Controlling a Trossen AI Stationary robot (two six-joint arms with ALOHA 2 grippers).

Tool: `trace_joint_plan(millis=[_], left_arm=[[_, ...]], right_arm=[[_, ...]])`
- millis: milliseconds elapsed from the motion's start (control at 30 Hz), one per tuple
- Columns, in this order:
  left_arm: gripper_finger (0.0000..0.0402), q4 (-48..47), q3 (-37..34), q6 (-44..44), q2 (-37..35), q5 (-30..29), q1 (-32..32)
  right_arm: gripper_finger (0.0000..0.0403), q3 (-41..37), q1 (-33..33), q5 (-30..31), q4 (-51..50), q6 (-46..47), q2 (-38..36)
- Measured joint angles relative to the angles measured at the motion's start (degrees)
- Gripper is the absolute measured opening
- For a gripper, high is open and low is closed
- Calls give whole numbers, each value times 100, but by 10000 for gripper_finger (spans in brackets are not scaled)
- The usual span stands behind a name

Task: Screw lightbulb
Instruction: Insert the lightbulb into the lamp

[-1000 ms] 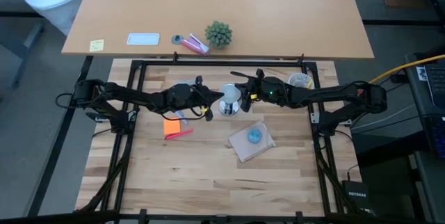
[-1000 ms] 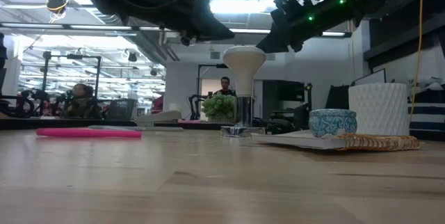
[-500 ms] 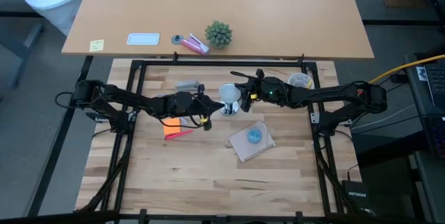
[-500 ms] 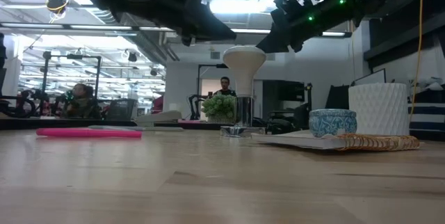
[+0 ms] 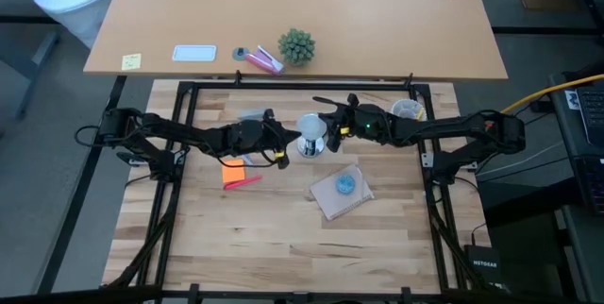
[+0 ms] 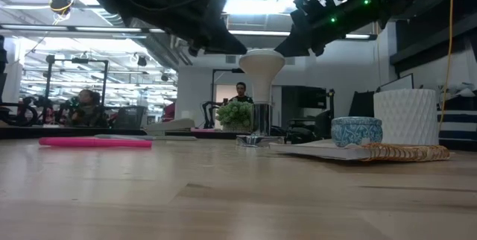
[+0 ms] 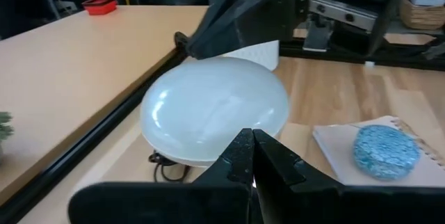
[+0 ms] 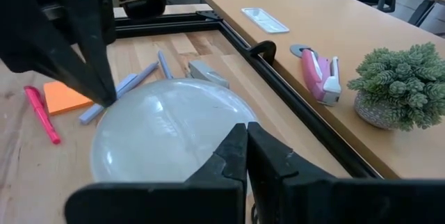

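Note:
The lightbulb (image 6: 261, 62), a frosted white globe, stands upright with its base in a shiny metal socket (image 6: 260, 128) near the middle of the table's far half (image 5: 312, 128). My left gripper (image 5: 293, 140) is shut and reaches level toward the globe from the table's left. My right gripper (image 5: 331, 132) is shut as well and reaches in from the right. The two tips meet the globe's top on opposite sides. My left gripper lays its shut fingertips (image 7: 252, 139) against the globe's upper left side (image 6: 243, 55), slanting slightly down from the table's left. The bulb stays upright in the socket. My right gripper sets its shut fingertips (image 8: 247, 132) against the globe's upper right side (image 6: 279, 57), slanting slightly down from the table's right.
A spiral notebook (image 5: 332, 200) with a blue round blob (image 5: 346, 184) on it lies just near and right of the socket. A white textured cup (image 5: 406, 109) stands at the far right. An orange sticky note (image 5: 234, 169), a pink pen (image 5: 242, 181) and grey pens (image 5: 253, 114) lie to the left.
My left gripper has moved down a little, closing the gap to the bulb's top. My right gripper and the bulb have kept still.

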Motion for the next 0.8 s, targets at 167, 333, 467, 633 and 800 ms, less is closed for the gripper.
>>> trace_joint_plan(millis=[167,333,467,633,800], left_arm=[[0,-22,0,33,4,-243,-7],[0,-27,0,22,4,-472,-7],[0,-33,0,22,4,-582,-2],[0,-38,0,35,4,-607,2],[0,-44,0,10,4,-717,73]], right_arm=[[11,0,-1,-53,-11,-1,0],[11,2,-1,-61,-100,32,-4],[11,2,-1,-82,-139,263,-9],[11,2,1,-147,-154,273,-7],[11,2,2,-415,-183,278,-7]])
